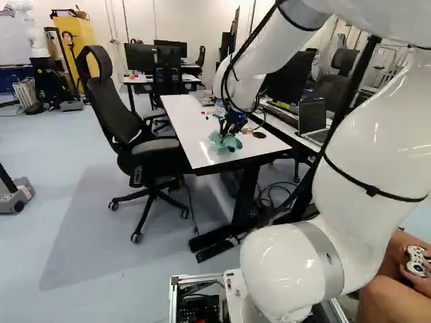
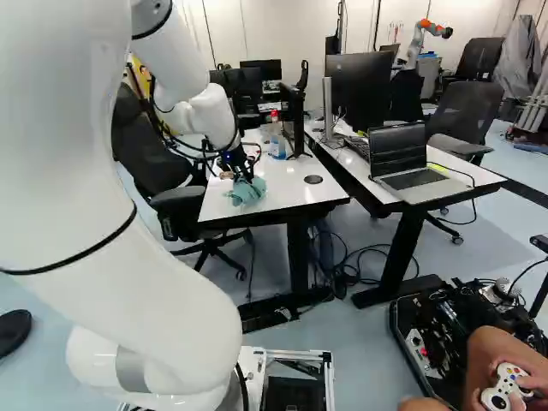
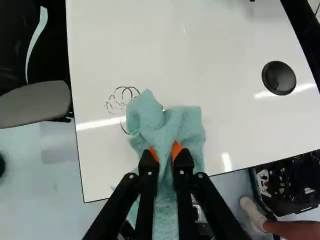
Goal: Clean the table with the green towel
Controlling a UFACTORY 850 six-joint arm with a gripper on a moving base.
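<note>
On the near end of the white table (image 1: 195, 145) my gripper (image 1: 229, 129) points down with the green towel (image 1: 225, 143) under it. In the right base view the towel (image 2: 247, 192) lies bunched at the table's near left part. The wrist view has the gripper (image 3: 166, 153) shut on the towel (image 3: 182, 120), a fold pinched between its orange pads. Ahead of and beside the fingers the cloth spreads on the tabletop (image 3: 215, 45). Dark scribbled loops (image 3: 122, 96) show on the surface beside the towel, partly covered by it.
A black office chair (image 1: 135, 145) stands against the table's left side. A round black cap (image 2: 313, 179) sits in the tabletop, and a bottle (image 2: 277, 144) stands farther back. To the right, a second table carries a laptop (image 2: 401, 158) and monitor (image 2: 358, 90). Another robot (image 2: 419, 43) is far behind.
</note>
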